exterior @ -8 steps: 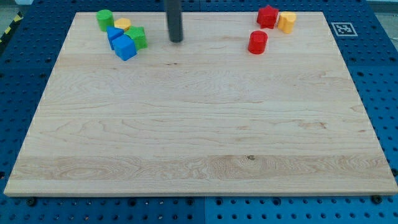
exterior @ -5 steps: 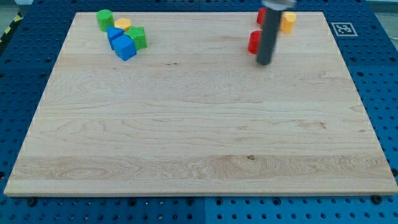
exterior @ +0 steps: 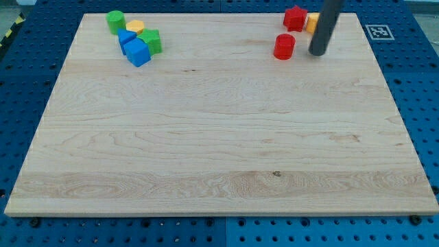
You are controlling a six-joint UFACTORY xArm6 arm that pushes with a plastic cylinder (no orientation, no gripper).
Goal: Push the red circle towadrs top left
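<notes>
Red plastic or painted wood, by the look of it: the red circle [exterior: 284, 46] is a short, stubby cylinder standing on its flat end near the wooden board's [exterior: 219, 165] top edge, toward the view's right. I judge it light and rigid, likely to slide easily on the smooth grain, but being round it will tend to roll off my contact line if I strike it off-centre. There is nothing to grasp it with; this arm carries only a rod, so there are no jaws to be apart or together. Contact has to be made on its side wall, on the face away from the top left, meaning its lower-right flank.

My tip [exterior: 317, 53] sits just to the view's right of the red circle, near it but with a visible gap, and a touch lower. Above them lies a red block [exterior: 295, 18] of angular shape, and a yellow block [exterior: 313, 22] partly hidden behind the rod. Well apart at the top left is a cluster: a green cylinder [exterior: 115, 21], a yellow hexagon [exterior: 135, 27], two blue blocks [exterior: 134, 47] and a green block [exterior: 152, 41].
</notes>
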